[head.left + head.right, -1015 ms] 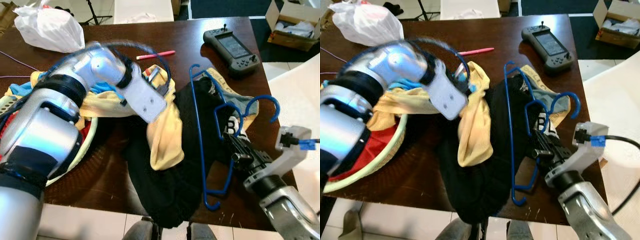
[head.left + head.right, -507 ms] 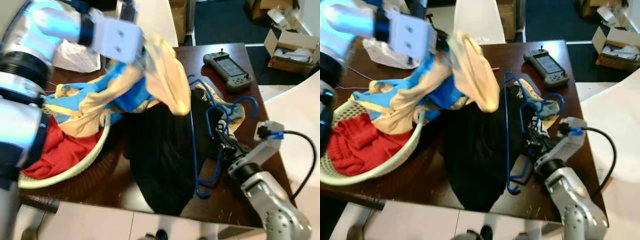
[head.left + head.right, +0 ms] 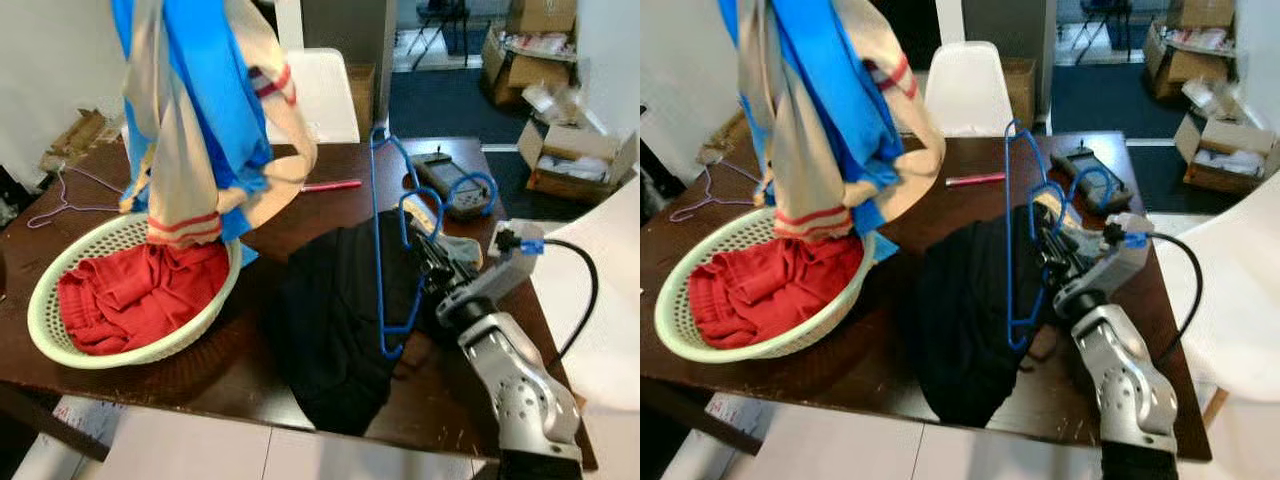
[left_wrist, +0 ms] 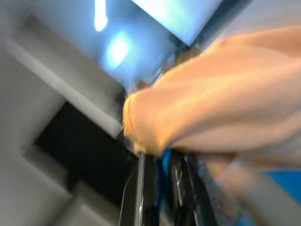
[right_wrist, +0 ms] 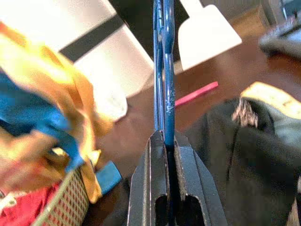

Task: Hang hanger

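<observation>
The left gripper (image 4: 162,183) is blurred in its wrist view, fingers pinched on cream-and-blue cloth (image 3: 200,130) that hangs above the basket (image 3: 60,345), its top cut off. The right gripper (image 5: 167,141) clamps the blue hanger (image 3: 385,240) upright over black clothes (image 3: 340,320) near the table's (image 3: 250,385) right edge.

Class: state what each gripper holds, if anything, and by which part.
The right gripper clamps the blue hanger by its wire frame. The left gripper holds the beige and blue garment bunched at its top.
</observation>
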Available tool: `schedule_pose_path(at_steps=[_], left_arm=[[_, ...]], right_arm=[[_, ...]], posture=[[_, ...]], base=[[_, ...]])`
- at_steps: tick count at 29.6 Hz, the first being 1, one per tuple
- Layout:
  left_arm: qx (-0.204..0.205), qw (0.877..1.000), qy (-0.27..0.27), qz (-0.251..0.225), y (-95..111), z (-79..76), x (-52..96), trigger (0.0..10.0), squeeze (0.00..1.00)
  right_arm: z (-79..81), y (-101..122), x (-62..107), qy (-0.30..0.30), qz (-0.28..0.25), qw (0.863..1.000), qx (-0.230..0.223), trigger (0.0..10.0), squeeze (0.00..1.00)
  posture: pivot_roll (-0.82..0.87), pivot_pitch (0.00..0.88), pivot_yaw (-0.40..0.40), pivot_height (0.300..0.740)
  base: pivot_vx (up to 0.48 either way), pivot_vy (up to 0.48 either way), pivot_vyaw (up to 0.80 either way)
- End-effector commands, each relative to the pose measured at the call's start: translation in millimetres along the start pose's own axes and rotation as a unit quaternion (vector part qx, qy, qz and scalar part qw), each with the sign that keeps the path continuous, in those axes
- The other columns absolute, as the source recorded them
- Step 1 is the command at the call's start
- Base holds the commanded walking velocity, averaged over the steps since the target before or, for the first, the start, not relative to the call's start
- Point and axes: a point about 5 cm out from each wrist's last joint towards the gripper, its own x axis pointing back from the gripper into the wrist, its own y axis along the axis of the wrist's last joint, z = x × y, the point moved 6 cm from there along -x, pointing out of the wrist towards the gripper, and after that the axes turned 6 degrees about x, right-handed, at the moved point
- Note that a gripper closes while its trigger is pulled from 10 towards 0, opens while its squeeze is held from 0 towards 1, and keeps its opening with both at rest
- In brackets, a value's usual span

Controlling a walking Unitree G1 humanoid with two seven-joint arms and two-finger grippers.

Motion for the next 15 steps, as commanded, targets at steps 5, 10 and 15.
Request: schedule_pose_path(at_steps=[5,10,15], left_arm=[[0.179,0.982,0.027,0.054,-58.2,-53.3,15.3,10.0,0.00],[0.261,0.958,0.060,0.099,-91.7,-117.1,34.3,10.0,0.00],[0.286,0.947,0.061,0.135,-105.4,-162.3,50.7,10.0,0.00]], right_arm=[[1.7,0.3,-10.8,0.010,-0.009,1.000,0.001,10.0,0.00],[7.3,1.6,-19.8,0.028,-0.016,0.999,0.001,10.0,0.00],[9.2,5.1,-28.7,0.037,-0.026,0.999,0.000,10.0,0.00]], posture=[[0.06,0.000,0.059,0.740],[0.07,0.000,0.035,0.740],[0.08,0.000,0.029,0.740]], base=[[0.000,0.000,0.00],[0.000,0.000,0.00],[0.000,0.000,0.00]])
